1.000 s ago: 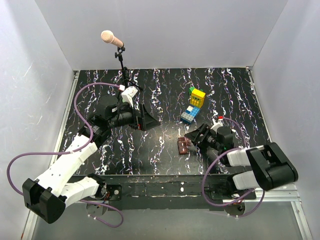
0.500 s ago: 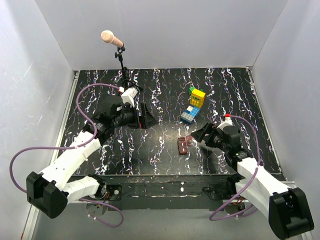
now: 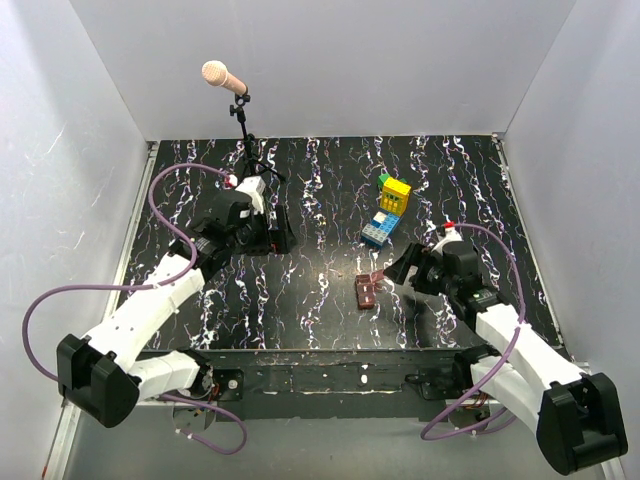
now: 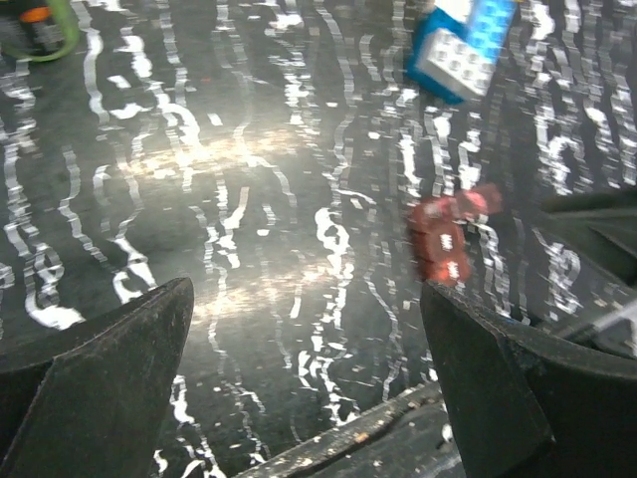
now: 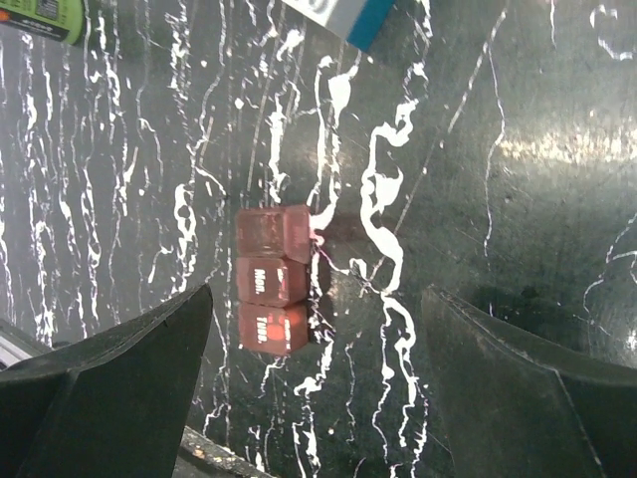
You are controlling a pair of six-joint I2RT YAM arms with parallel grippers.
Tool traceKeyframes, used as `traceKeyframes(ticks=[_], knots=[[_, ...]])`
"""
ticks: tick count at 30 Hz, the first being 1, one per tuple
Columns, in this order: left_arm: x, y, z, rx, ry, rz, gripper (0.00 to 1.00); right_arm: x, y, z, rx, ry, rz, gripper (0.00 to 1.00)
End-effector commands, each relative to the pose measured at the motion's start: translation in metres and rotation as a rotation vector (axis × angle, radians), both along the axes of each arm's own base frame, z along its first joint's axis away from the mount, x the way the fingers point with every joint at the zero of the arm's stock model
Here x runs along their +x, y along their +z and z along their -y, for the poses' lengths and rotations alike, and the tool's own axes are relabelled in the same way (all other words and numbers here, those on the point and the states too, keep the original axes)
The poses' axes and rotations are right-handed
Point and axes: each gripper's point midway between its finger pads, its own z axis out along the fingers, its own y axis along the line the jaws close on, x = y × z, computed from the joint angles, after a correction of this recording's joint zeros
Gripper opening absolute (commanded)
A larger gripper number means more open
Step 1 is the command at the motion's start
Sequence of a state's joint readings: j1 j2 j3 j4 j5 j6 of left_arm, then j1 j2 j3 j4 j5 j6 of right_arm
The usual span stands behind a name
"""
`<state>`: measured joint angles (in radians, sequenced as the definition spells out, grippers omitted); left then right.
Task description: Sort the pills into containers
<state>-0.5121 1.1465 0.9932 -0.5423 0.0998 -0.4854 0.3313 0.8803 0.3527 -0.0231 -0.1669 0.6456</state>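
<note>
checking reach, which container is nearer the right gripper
The red-brown box, centred just ahead of the right gripper; the green bottle only shows at that wrist view's corner.

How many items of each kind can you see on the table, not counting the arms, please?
Red-brown pill box: 1
Green bottle: 1
Toy brick stack: 1
Microphone on stand: 1
Total: 4

The dark red-brown box [image 5: 271, 279] is seen lying on the black marbled table [image 5: 518, 149], three sections in a row. It is framed by the widely parted right gripper [image 5: 317, 299] and touched by neither finger.
</note>
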Motion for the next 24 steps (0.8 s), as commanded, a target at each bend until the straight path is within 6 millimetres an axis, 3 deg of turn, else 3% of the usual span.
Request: traceKeyframes(ticks=[1, 4, 10, 20, 24], knots=[[0.01, -0.01, -0.047, 0.205, 0.172, 0.003, 0.98, 0.011, 0.034, -0.003, -0.026, 0.033, 0.056, 0.92], [0.011, -0.017, -0.07, 0.298, 0.265, -0.015, 0.98, 0.014, 0.048, -0.001, -0.047, 0.031, 0.062, 0.92], [0.008, -0.024, -0.097, 0.408, 0.358, -0.029, 0.98, 0.022, 0.074, -0.001, -0.138, 0.042, 0.059, 0.92], [0.013, -0.035, -0.114, 0.413, 0.385, -0.05, 0.98, 0.041, 0.111, -0.028, -0.217, 0.12, 0.098, 0.92], [0.025, -0.035, -0.107, 0.335, 0.362, -0.015, 0.98, 0.046, 0.117, -0.044, -0.203, 0.162, 0.093, 0.92]])
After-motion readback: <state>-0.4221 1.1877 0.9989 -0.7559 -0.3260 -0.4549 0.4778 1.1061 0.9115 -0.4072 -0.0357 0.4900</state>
